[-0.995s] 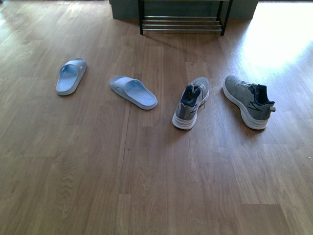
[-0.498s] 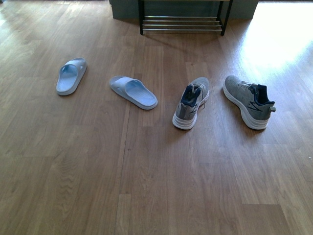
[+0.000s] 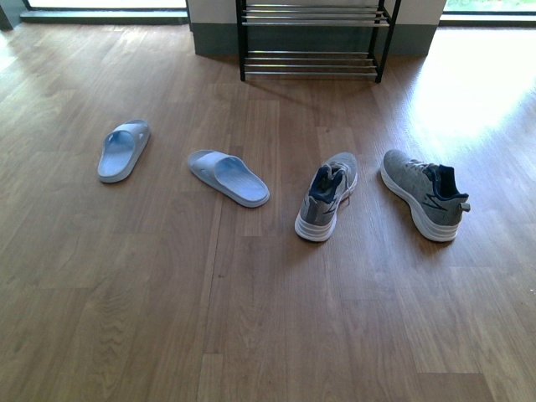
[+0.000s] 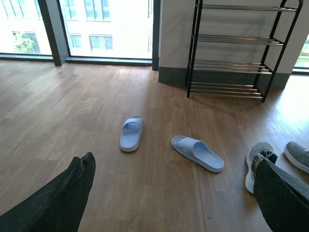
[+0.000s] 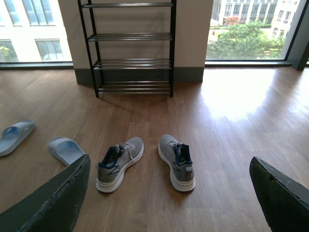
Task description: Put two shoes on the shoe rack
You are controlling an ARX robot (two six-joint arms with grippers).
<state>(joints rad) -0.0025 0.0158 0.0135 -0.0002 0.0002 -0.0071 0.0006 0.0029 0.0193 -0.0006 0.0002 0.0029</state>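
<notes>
The two grey sneakers are found on the wooden floor, right of centre in the front view. The inner sneaker is set upright on its white sole, with its heel toward the camera and its toe angled toward the rack. The outer sneaker is placed near it on the right, apart from it, also upright, with its heel nearer the camera. Dark navy lining is shown at both collars.

To the left, the near slide is laid diagonally on the boards. The far slide is seen well apart from it, further left.

The shoe rack is stood against the wall at the far end of the floor, well apart from all four shoes. Its chrome bars are framed by black side posts.

In the left wrist view, the left gripper is shown with its dark jaws spread wide and released. In the right wrist view, the right gripper is likewise shown spread wide and released above the floor. A window is seen beside the rack.
</notes>
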